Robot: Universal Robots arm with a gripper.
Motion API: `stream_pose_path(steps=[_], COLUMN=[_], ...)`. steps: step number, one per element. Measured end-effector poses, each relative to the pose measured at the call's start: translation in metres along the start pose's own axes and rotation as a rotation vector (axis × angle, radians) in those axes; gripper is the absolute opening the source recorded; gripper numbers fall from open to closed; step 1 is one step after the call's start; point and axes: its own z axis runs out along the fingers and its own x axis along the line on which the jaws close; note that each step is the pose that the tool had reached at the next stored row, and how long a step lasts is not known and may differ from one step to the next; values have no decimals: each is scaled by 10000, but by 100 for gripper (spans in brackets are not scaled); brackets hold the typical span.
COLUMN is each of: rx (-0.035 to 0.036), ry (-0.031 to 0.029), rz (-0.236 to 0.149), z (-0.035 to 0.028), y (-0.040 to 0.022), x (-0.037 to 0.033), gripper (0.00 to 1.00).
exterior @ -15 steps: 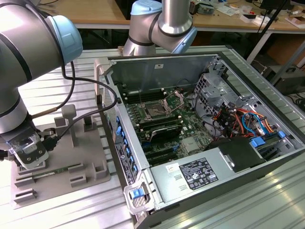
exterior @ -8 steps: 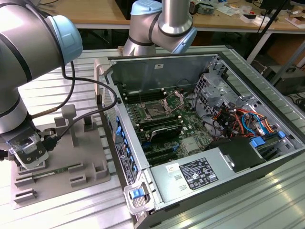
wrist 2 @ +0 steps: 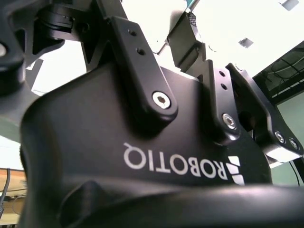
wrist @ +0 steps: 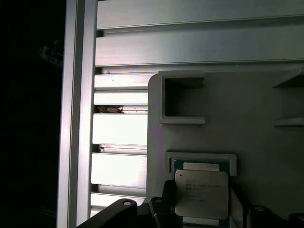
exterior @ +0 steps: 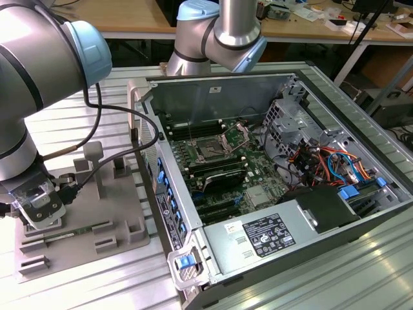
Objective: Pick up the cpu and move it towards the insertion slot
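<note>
First wrist view: jaws grip the cpu point(wrist: 202, 194) at its square pocket point(wrist: 201, 157) in the grey fixture plate point(wrist: 247, 104).

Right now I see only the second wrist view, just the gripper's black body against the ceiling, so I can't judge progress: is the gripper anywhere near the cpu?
Observer: Yes. In the first wrist view the cpu lies close in front of the wrist camera, at its grey-framed pocket on the grey fixture plate.
Operator: And the insertion slot?
Observer: In the exterior view the insertion slot sits inside the open computer case, to the exterior view's right of the gripper.
Operator: Is the slot covered?
Observer: No, its metal retention frame stands raised and the dark socket shows.
</note>
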Motion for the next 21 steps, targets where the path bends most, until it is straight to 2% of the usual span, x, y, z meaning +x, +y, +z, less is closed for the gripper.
stream_pose_path(steps=[6,12,21], rx=[-4,-1,-1], ry=[-6,-2,-1], rz=[0,0,0], z=[-5,-62,-100], y=[1,4,5], x=[-1,-1,-1], gripper=[54,54,54])
